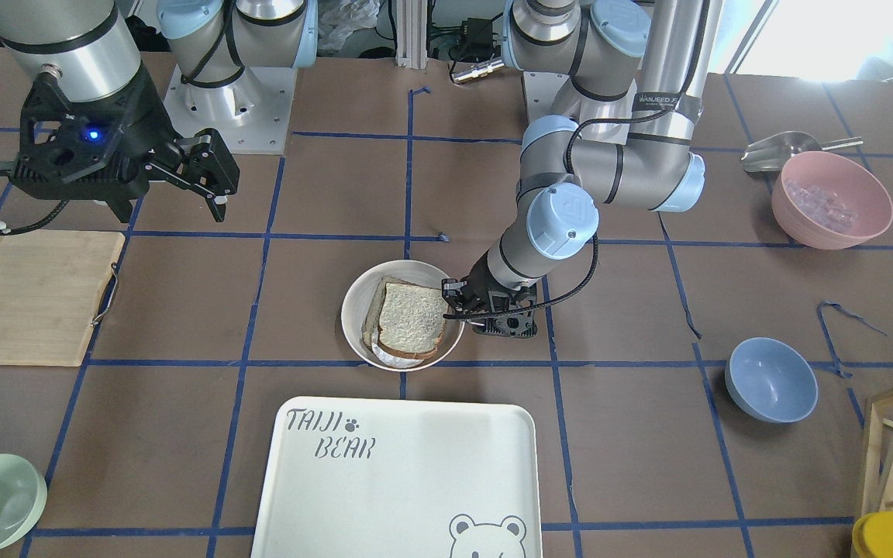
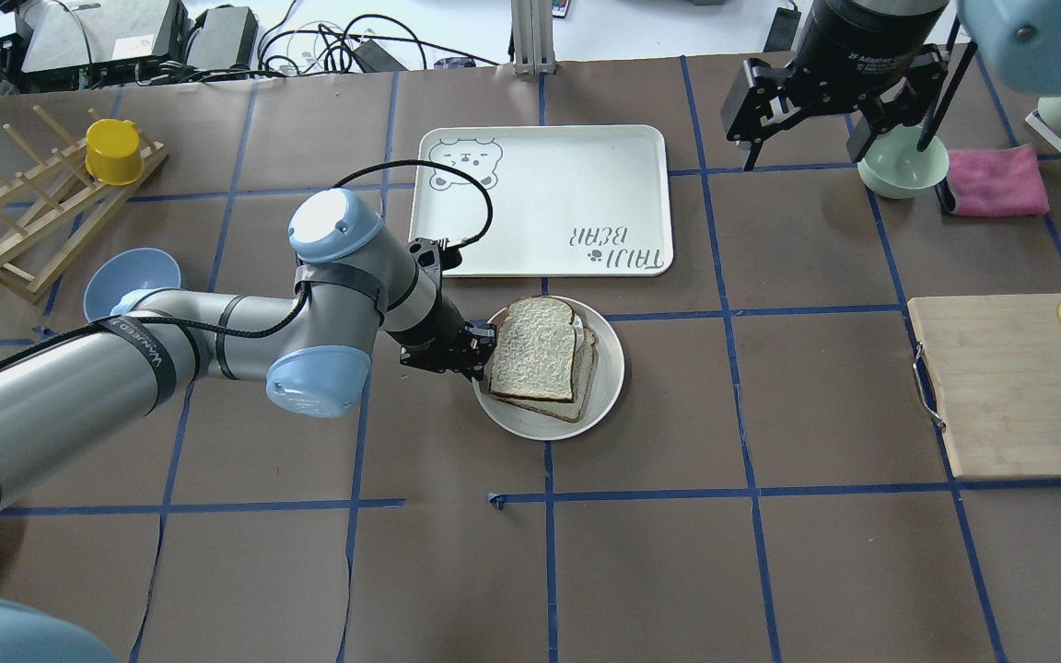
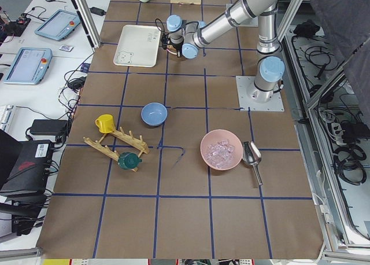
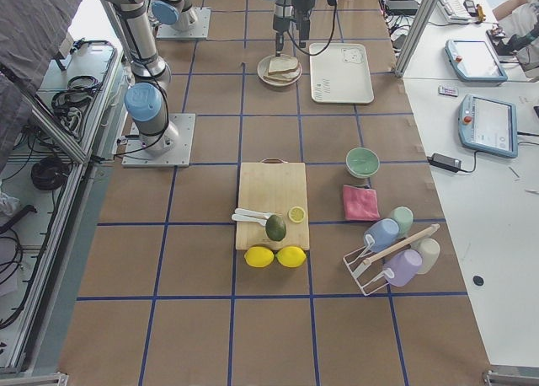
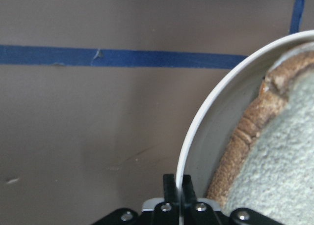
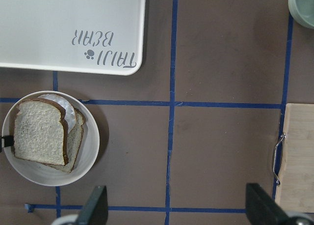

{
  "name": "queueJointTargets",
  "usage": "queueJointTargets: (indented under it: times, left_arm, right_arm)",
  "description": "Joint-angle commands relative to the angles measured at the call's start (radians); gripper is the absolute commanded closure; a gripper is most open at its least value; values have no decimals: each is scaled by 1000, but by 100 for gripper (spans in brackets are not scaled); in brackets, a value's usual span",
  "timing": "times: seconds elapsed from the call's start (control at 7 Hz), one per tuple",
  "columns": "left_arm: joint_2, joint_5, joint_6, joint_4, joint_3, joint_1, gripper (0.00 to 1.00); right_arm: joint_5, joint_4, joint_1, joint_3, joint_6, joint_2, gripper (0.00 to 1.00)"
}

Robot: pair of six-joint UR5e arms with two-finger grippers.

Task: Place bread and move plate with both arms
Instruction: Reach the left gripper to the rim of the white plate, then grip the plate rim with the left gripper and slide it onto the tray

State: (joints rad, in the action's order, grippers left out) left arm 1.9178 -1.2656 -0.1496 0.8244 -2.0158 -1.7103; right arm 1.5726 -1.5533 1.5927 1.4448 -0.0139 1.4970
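Front-on: the thick pale slice of bread with a brown crust (image 1: 413,318) sits in the round cream-white plate (image 1: 353,325) mid-counter, just short of the big white rectangular tray (image 1: 400,480) by the edge away from the robot. The left gripper (image 1: 458,304) is down at the plate's rim. The right gripper (image 1: 218,190) hangs high with its jaws spread, well apart, out toward the counter's right end.

Overhead: same layout, but the left wrist covers the actual pinch.

Side views: way too small to judge anything.

Left wrist cam: fingers (image 5: 169,185) pressed together on the thin rim, one inside, one outside.

Right wrist cam: whole plate visible, with a thinner tan slice (image 6: 76,141) mostly buried under the bread.

My worry is that one-sided pinch on a slick rim. Lift it solo and the plate probably tips or slips, and the stacked bread slides off.
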Motion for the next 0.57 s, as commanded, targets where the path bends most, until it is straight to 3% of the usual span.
queueJointTargets:
  times: [0.0, 0.29, 0.43]
  left_arm:
    - [-51, 40, -4, -10, 14, 9, 100]
    - [-43, 86, -11, -4, 108, 78, 100]
    - [24, 80, -13, 21, 234, 84, 100]
  right_arm:
    - [1, 7, -4, 0, -17, -1, 0]
    - [1, 6, -4, 0, -40, -1, 0]
    - [0, 7, -1, 0, -40, 0, 0]
